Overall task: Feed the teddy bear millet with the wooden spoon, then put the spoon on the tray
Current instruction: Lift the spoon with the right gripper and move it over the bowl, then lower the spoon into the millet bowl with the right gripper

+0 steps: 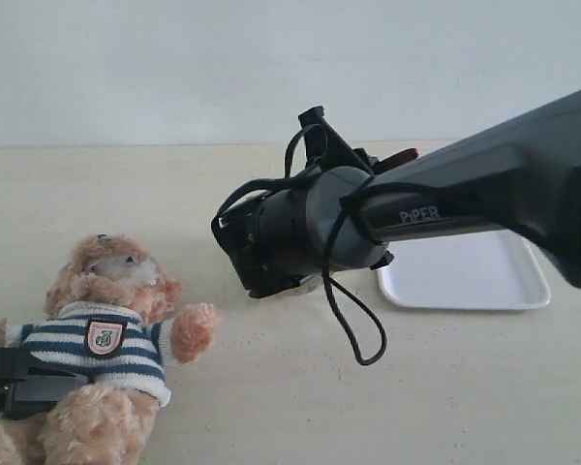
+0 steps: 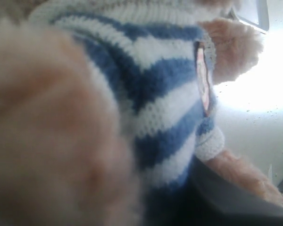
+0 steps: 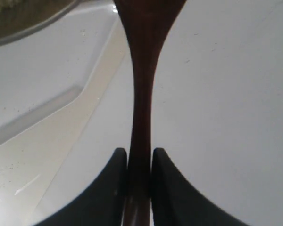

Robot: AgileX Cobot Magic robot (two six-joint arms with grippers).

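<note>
The teddy bear (image 1: 111,334) lies at the lower left in its striped shirt (image 2: 151,94). My left gripper (image 1: 24,383) is shut across its body; fur and shirt fill the left wrist view, with one dark finger (image 2: 226,197) pressed against the shirt. My right gripper (image 3: 139,157) is shut on the slim handle of the wooden spoon (image 3: 142,84), held over a pale surface. A reddish end of the spoon (image 1: 399,156) pokes out behind the right arm (image 1: 300,232). Millet (image 3: 12,12) fills a glass bowl (image 3: 35,29) beside the spoon's head. The tray (image 1: 465,276) lies bare at the right.
The right arm's wrist and its looping black cable (image 1: 358,325) hang over the middle of the beige table (image 1: 271,407), hiding most of the bowl from the exterior view. A few loose grains dot the tabletop. A white wall closes the back.
</note>
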